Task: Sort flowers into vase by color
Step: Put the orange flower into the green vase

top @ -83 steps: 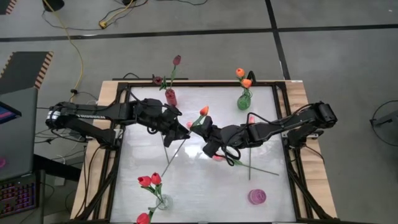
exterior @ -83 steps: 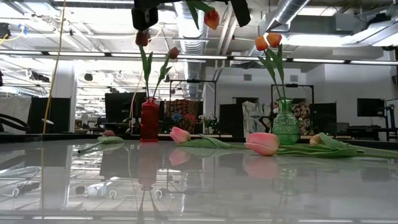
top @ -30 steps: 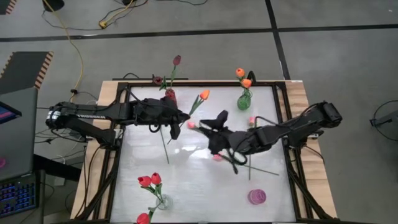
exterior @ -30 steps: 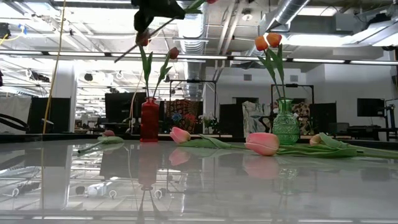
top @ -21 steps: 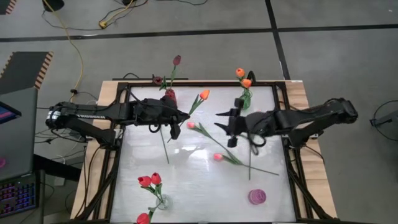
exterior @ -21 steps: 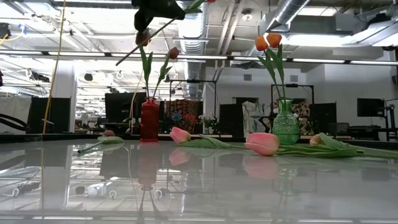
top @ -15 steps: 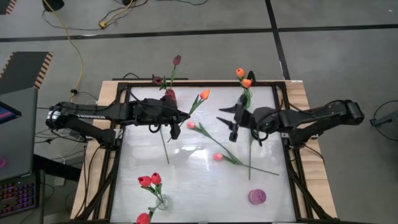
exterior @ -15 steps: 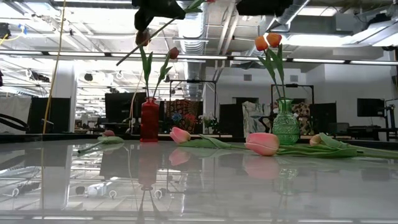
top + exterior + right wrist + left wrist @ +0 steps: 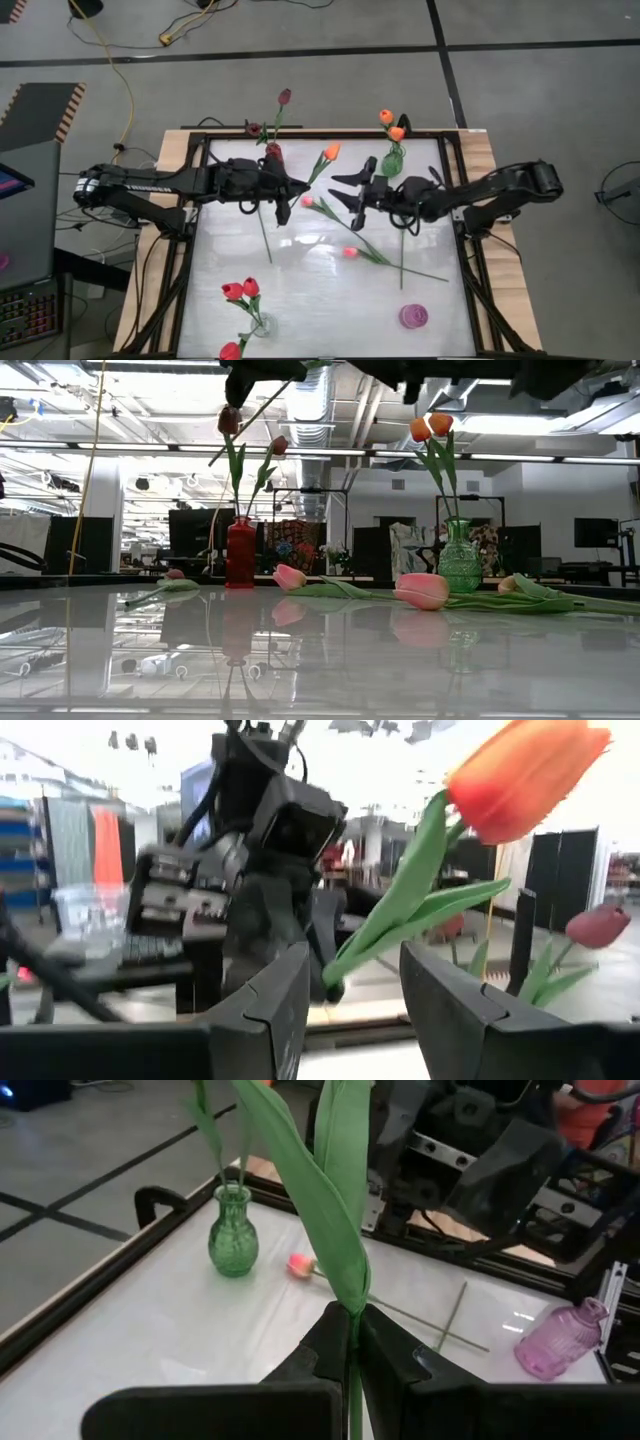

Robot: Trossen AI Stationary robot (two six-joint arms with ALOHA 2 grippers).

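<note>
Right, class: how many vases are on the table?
4: red vase back left, green vase back right, clear vase front left, pink vase front right. None seems hidden.

A: The white table (image 9: 320, 660) is looking glossy, mirroring the tinted glass vases (image 9: 459, 560).
B: The tulip (image 9: 525, 770) is looking like smooth fabric; the pincer (image 9: 350, 995) is showing matt plastic.
</note>
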